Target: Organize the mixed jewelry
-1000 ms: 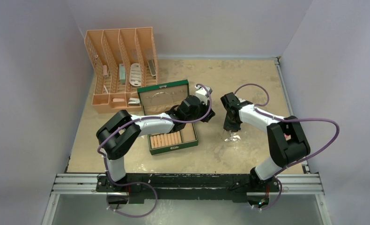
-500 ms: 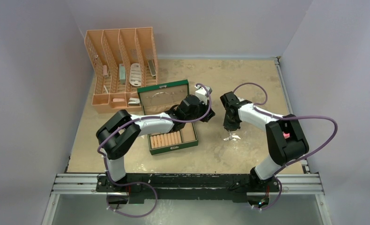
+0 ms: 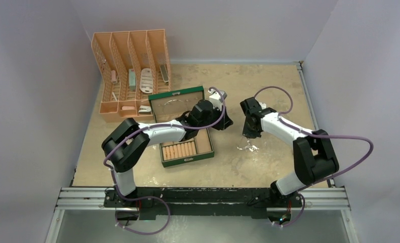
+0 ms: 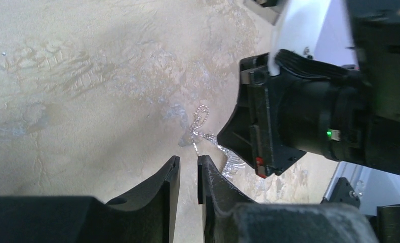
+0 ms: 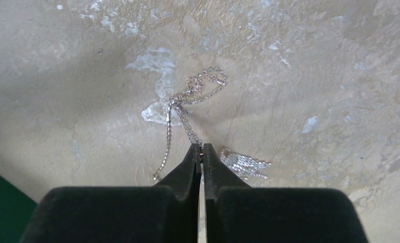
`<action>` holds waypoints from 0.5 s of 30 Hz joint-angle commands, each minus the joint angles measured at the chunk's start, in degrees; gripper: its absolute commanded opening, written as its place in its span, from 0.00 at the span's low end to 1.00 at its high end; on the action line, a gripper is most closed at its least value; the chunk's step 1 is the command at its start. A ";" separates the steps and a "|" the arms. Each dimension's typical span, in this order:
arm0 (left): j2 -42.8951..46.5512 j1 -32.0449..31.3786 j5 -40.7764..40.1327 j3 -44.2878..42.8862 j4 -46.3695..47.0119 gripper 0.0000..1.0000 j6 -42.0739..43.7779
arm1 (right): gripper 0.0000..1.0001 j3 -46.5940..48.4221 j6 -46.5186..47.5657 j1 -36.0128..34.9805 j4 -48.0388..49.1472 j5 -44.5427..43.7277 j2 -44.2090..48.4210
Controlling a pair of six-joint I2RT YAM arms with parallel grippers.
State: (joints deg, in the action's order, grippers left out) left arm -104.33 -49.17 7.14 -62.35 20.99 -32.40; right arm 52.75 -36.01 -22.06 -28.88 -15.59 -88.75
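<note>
The silvery chain [image 5: 184,117] lies in a loose tangle on the bare worktop [image 3: 269,86], right of centre and about midway between the far and near edges, well clear of the open green box [image 3: 185,163] to its left. The right jaws are closed, tips pressed together on one strand. In the right wrist view that strand runs from the knotted loop straight into the meeting tips. A second strand trails off to their left, and a glittering fringe (the brightest part of the piece) spreads on the worktop just right of them. The left jaws hang well above the worktop, off to the box side of the same tangle, standing a narrow slit apart with nothing between them. The chain's nearest end lies well below and beyond their tips without touching, and the right arm [image 3: 281,126] fills the space beyond it with its black wrist housing. Inside the box's raised lid a thin arc of wire [image 3: 173,102] shows against the lining. A pink slotted organizer [image 3: 132,66] stands at the far left corner.
</note>
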 commanded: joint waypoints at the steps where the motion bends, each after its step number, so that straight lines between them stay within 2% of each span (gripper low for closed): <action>1: 1.78 0.91 4.20 -1.91 0.80 0.21 -3.29 | 0.00 1.60 -0.66 0.22 -2.73 -2.33 4.66; 10: -4.78 0.81 13.06 -6.91 0.23 0.30 -2.55 | 0.00 3.35 0.57 0.24 -5.45 0.35 12.03; 15: -9.01 -0.22 13.38 -10.32 0.48 0.34 -1.21 | 0.00 3.33 0.79 0.26 -6.00 1.75 14.55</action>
State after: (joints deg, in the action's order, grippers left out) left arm -110.50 -48.51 18.09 -68.55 19.97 -34.89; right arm 53.78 -35.86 -22.06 -32.95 -15.25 -76.62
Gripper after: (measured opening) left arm 0.324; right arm 0.009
